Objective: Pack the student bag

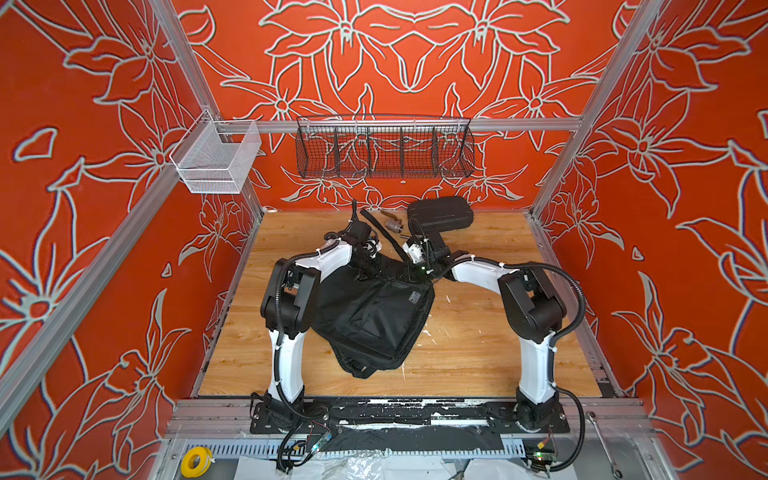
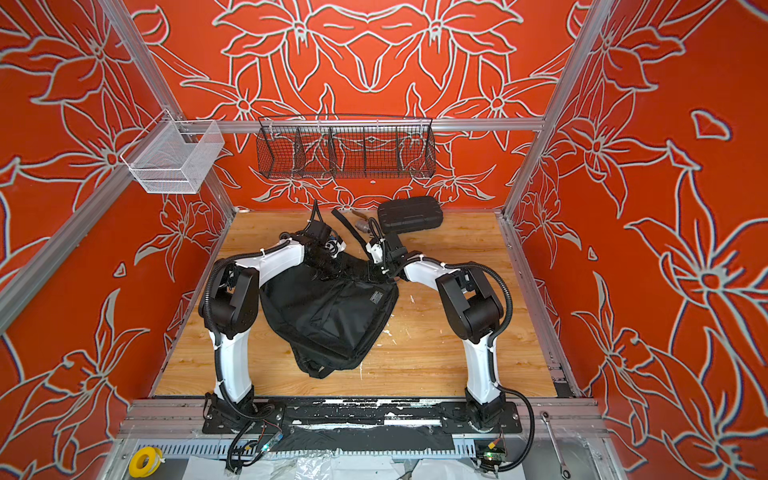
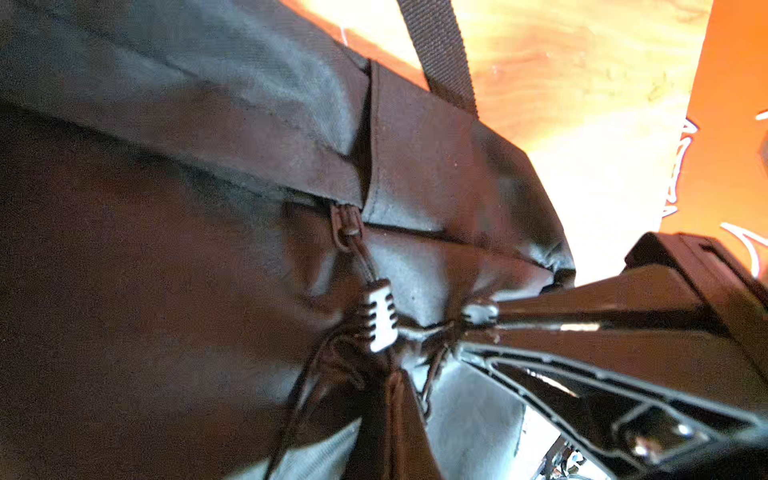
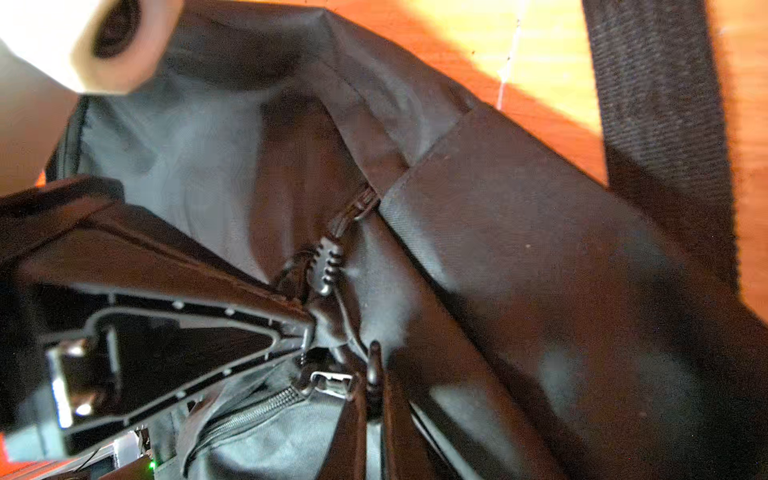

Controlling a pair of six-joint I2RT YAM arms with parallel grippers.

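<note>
The student bag (image 1: 374,320) (image 2: 328,316), a soft black backpack with a small label patch, lies flat in the middle of the wooden table in both top views. Both grippers meet at its far top edge. My left gripper (image 1: 368,268) (image 3: 397,374) is shut, pinching bag fabric and thin cord just below a ribbed zipper pull (image 3: 378,316). My right gripper (image 1: 410,272) (image 4: 374,357) is shut on a small black zipper tab beside a metal slider (image 4: 332,382). The two gripper tips almost touch. The zipper's track is partly hidden under folds.
A rigid black ribbed case (image 1: 440,214) lies at the back of the table, with a loose black strap (image 1: 384,235) and a small brown cylinder (image 1: 390,225) beside it. A black wire basket (image 1: 384,151) and a white mesh basket (image 1: 216,160) hang on the rails.
</note>
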